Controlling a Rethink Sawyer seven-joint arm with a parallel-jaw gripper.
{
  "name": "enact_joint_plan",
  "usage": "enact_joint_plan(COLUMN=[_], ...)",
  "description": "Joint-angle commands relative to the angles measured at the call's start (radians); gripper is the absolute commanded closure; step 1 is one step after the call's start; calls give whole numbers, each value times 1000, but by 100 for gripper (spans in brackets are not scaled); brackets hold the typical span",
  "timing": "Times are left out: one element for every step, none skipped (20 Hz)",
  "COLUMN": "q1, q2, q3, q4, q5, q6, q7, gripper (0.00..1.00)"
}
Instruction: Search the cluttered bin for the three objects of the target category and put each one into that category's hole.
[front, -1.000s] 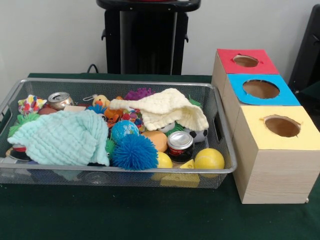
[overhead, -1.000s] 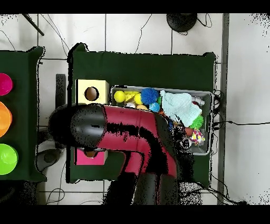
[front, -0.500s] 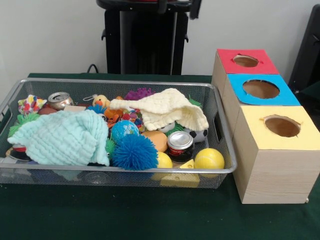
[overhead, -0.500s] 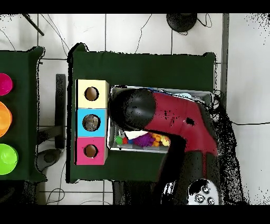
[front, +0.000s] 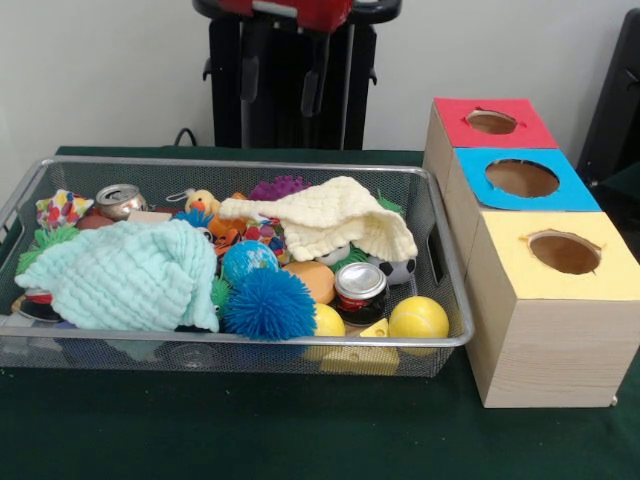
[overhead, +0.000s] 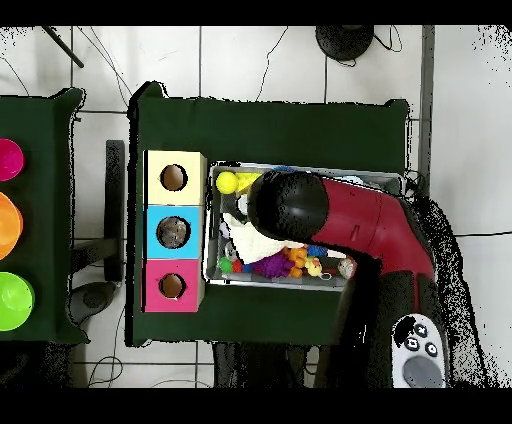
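Note:
The wire mesh bin (front: 240, 341) sits on the green table, full of toys and cloths; it also shows in the overhead view (overhead: 300, 284), mostly under my arm (overhead: 340, 215). I see no see-through plastic items; they are hidden or out of view. The blue-surround hole (front: 522, 178) is in the middle box to the right of the bin, and shows in the overhead view (overhead: 173, 232). My gripper (front: 281, 85) hangs high above the middle of the bin. Its two dark fingers (front: 312, 92) stand apart with nothing between them.
A mint cloth (front: 125, 275) and a cream cloth (front: 335, 215) cover much of the bin. A blue spiky ball (front: 268, 303), two metal cans (front: 360, 285), and a yellow ball (front: 418, 318) lie there. The red hole (front: 491, 122) and yellow hole (front: 564, 252) flank the blue one.
My arm has swung from over the boxes to over the bin. The gripper has come down into the front view at the top. The bin's contents have not moved.

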Motion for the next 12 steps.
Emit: enact_joint_plan(q1=[-40,-45,-48,-51,-54,-59,-66,-72,-78,-84,-90,-95], q2=[80,86,95,105,117,126,140,148,156,160,164,166], q3=[160,165,170,175,181,187,193,199,205,210,215,220], q4=[114,111,103,96,85,77,70,63,65,61,56,53], q5=[-82,-88,-95,-102,-111,-118,-126,-134,-142,-149,-156,-161], q6=[-73,-78,-85,-91,-95,-99,-108,-111,-122,-123,-124,-122], q7=[-143,-141,-138,-136,-134,-134,-135,-136,-136,-137,-138,-139], gripper=[0,0,0,0,0,0,0,0,0,0,0,0])
